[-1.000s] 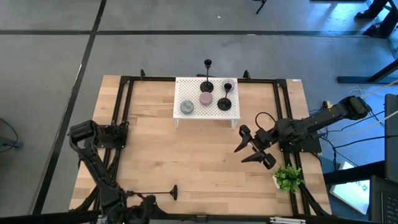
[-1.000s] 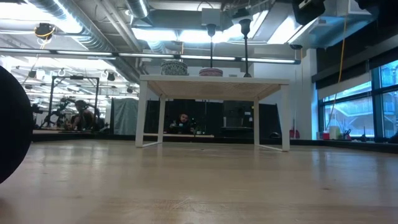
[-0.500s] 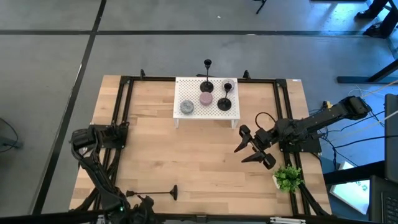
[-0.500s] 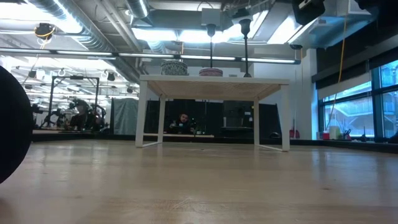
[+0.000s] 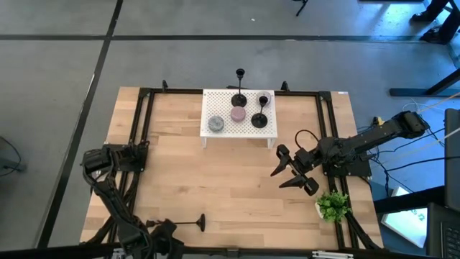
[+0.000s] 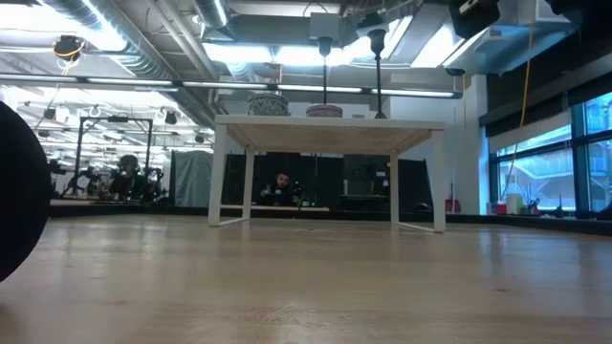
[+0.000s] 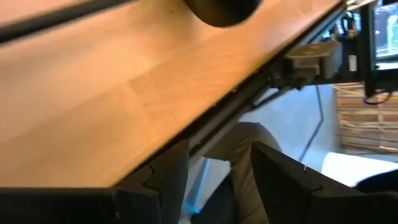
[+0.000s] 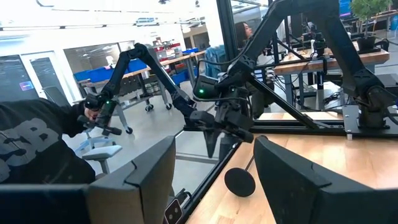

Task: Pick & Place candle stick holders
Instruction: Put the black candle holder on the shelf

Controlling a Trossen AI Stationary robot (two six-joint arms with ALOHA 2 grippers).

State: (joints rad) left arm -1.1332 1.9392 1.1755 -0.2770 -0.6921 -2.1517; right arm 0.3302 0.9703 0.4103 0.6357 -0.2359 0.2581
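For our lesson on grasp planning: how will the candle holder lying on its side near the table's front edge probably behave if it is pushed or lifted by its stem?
The lying candle holder has a round base, so a push would probably swing it in an arc. Its thin metal-looking stem likely stays stiff but could slip. Lifted by the stem, the base end may droop.

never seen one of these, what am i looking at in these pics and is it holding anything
It's a robot with two arms at a wooden table. One picture looks straight down, one level across the tabletop, two from cameras on the wrists. On the table: a white stand with two upright candle holders, a plant, and one holder lying flat. The left gripper is at that holder's stem, open, no grip visible. The right gripper hangs open and empty.
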